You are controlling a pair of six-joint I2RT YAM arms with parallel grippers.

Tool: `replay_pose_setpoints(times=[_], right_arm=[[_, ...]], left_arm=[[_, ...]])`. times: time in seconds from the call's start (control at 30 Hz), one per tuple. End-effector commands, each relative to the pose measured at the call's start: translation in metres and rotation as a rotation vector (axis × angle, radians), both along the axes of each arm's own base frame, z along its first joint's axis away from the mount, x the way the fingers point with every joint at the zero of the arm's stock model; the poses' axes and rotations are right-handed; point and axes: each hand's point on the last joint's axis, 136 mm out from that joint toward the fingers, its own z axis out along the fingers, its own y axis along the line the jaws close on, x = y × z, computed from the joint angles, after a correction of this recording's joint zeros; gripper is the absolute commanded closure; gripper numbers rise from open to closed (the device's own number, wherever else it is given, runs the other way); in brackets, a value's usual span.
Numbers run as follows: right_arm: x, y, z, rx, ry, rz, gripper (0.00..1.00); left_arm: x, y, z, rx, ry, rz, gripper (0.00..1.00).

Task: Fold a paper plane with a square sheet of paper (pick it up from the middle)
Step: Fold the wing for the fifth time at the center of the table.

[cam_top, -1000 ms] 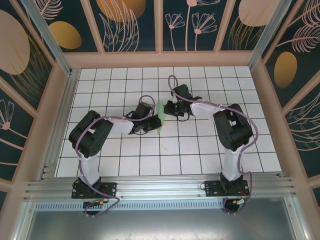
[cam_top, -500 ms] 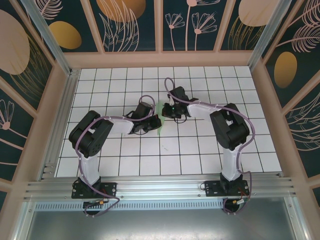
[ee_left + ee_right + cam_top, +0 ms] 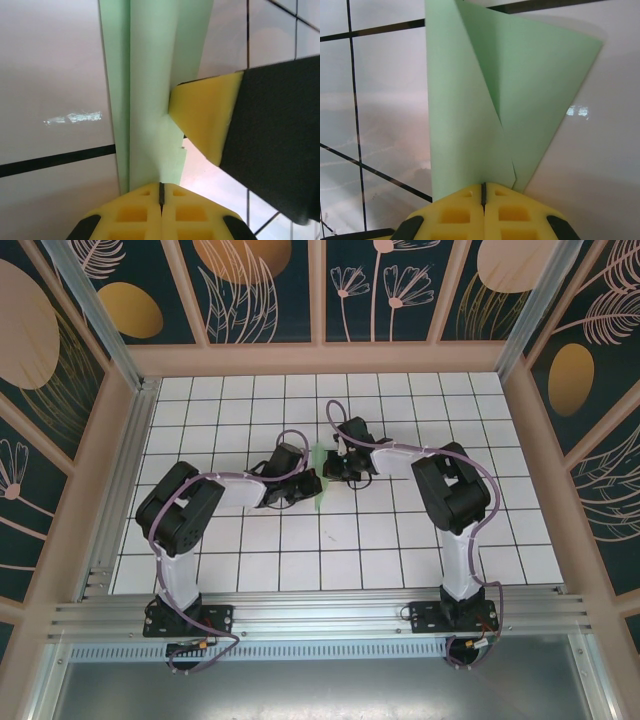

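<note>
**A:** Mint-green paper, creased into long narrow flaps. The sheet of paper (image 3: 318, 483) sits at the middle of the white tiled table (image 3: 380, 540), right between the two arms.

**B:** And the left gripper (image 3: 161, 192)?

**A:** Pads pressed together, pressing down on the folded sheet.

**B:** The right gripper (image 3: 483, 192)?

**A:** Closed too, pressing on the paper partway along it, with the folded flaps fanning away above the tiles. One of its yellow pads (image 3: 202, 117) shows beside the left gripper, touching the paper's side.
</note>
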Motion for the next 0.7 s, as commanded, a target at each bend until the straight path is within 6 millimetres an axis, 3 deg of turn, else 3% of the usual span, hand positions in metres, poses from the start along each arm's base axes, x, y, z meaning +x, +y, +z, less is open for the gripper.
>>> replay_pose_setpoints(times=[0.0, 0.07, 0.17, 0.47, 0.67], right_arm=[[-0.018, -0.023, -0.043, -0.126, 0.091, 0.007, 1.0], [-0.022, -0.023, -0.046, -0.126, 0.093, 0.033, 1.0], [-0.025, -0.022, -0.047, -0.123, 0.082, 0.068, 1.0], [-0.031, -0.023, -0.055, -0.114, 0.095, 0.087, 1.0], [-0.031, -0.022, -0.054, -0.111, 0.095, 0.081, 1.0]], left_arm=[[0.021, 0.008, 0.045, -0.096, -0.065, 0.071, 0.9], [0.032, 0.01, 0.06, -0.142, -0.099, 0.093, 0.88], [0.048, 0.009, 0.062, -0.155, -0.109, 0.101, 0.87], [0.095, 0.001, 0.033, -0.043, -0.087, 0.123, 0.9], [0.101, 0.0, 0.013, -0.009, -0.034, 0.14, 0.92]])
